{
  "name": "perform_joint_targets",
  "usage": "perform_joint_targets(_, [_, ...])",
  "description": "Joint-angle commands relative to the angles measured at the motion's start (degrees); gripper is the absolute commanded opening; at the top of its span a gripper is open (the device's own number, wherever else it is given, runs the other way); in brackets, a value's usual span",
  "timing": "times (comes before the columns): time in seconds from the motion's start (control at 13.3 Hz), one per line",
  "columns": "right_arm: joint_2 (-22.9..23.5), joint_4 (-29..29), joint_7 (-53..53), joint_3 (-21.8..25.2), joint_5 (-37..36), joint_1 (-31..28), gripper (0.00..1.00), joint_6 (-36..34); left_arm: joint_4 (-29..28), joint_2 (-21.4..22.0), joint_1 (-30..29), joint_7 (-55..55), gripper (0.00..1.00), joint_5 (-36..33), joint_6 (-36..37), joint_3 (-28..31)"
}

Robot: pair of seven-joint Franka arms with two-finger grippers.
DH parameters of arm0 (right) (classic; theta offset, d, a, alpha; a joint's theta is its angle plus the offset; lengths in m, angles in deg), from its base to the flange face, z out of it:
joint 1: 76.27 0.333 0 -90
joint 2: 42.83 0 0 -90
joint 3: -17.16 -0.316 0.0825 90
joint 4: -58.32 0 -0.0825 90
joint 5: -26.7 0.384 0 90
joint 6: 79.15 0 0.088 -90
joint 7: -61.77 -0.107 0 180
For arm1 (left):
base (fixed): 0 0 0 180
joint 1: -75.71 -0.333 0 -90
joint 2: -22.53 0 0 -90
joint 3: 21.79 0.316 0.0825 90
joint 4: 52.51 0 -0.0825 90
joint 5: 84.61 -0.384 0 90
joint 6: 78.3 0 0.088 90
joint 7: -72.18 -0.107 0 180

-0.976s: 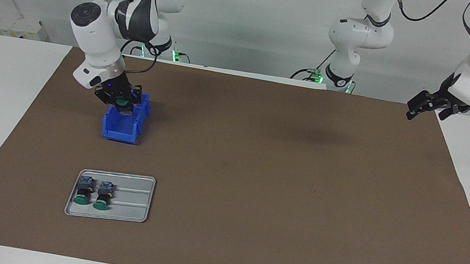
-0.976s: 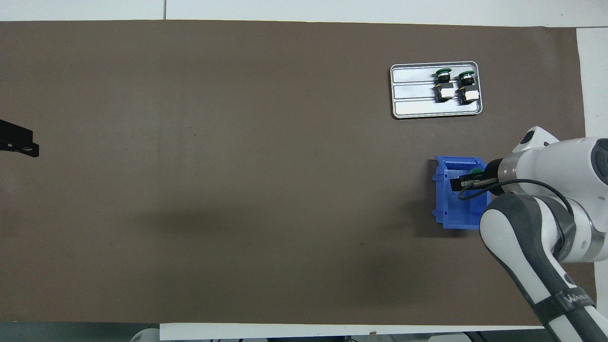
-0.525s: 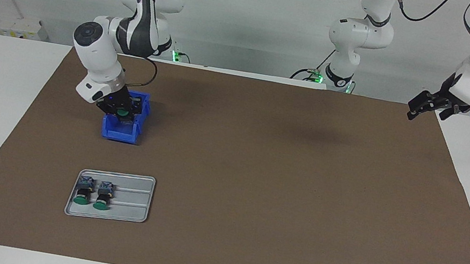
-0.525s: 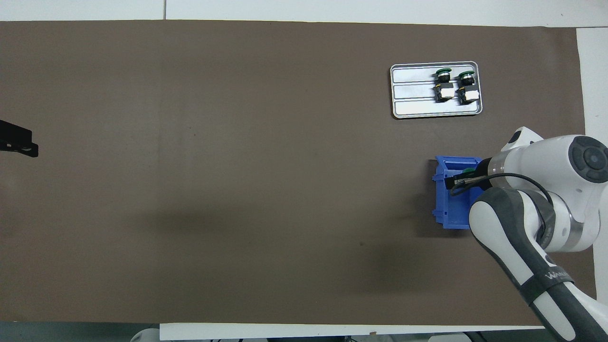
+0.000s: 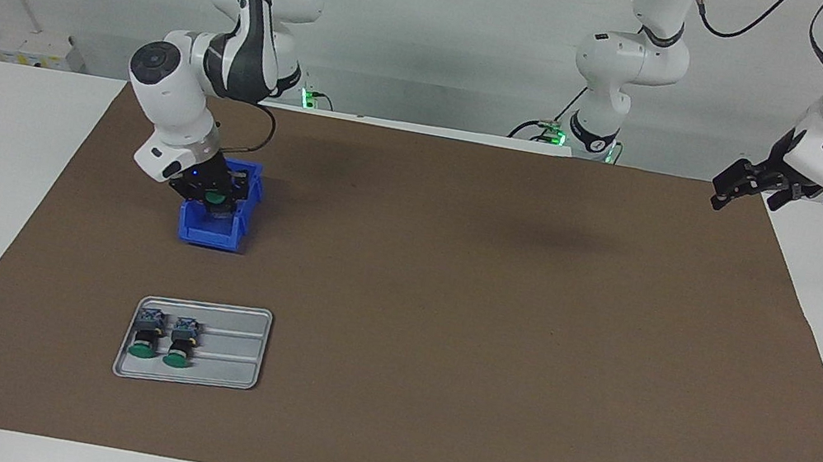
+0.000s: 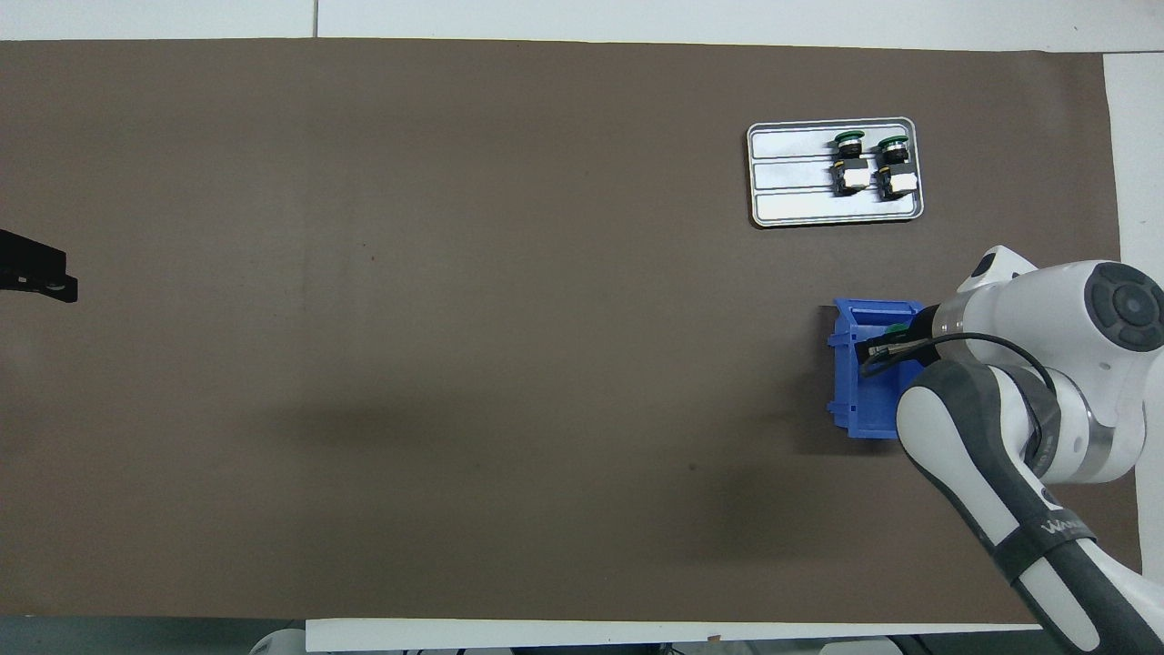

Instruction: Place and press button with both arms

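The right gripper (image 5: 215, 200) is placing the button (image 5: 215, 196) into the blue bin (image 5: 214, 233); grip indeterminate, release due next.

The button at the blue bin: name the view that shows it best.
The facing view: the button's green cap shows plainly at the right gripper, over the blue bin. Overhead, only a green sliver shows beside the arm.

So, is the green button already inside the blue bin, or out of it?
Inside. The button's green cap shows within the walls of the blue bin, under the right gripper.
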State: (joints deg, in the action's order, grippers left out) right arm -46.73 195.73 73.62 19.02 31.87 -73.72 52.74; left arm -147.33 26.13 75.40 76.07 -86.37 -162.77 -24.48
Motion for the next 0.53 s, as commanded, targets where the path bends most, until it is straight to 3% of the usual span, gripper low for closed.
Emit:
perform_joint_targets(0.0, [-0.75,0.49,2.3,-0.53,0.99,-1.15,0.7,0.39,-0.46,0.44,0.31,-1.43,1.0,0.35,-0.09,0.15])
perform_joint_targets(0.23, [-0.66,-0.48,2.3,-0.53,0.9,-1.15,0.7,-0.13,-0.46,0.44,0.4,-4.42,1.0,0.35,0.0,0.15])
perform_joint_targets(0.45, [-1.01,-3.9,3.61,-0.44,0.64,-1.41,0.71,-5.83,-0.46,0.44,0.75,-4.6,1.0,0.35,-0.09,0.15])
